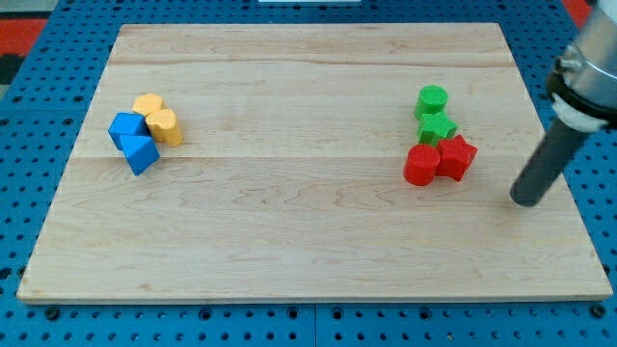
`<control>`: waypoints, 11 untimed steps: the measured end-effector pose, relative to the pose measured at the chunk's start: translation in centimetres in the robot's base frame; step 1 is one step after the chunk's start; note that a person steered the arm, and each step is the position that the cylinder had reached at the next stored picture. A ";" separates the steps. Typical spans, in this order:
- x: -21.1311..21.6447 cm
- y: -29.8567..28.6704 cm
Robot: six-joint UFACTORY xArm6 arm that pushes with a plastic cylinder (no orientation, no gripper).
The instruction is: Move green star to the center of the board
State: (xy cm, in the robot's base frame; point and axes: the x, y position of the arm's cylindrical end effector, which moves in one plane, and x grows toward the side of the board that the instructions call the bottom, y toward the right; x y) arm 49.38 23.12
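My rod leans down from the view's right; my tip [526, 200] rests right of the red blocks [439, 161]. There is no claw. The green star [437, 127] is partly hidden behind them.

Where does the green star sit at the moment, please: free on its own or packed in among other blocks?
Packed in. The green star sits against the green cylinder above and two red blocks below. My tip stands apart, toward the view's right.
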 end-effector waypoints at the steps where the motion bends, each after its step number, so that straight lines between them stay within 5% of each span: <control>1: -3.3 -1.2; 3: -7.5 -9.0; 5: -10.1 -5.7; 7: -11.8 -17.2; 9: -10.4 -12.4; 11: -13.5 -20.2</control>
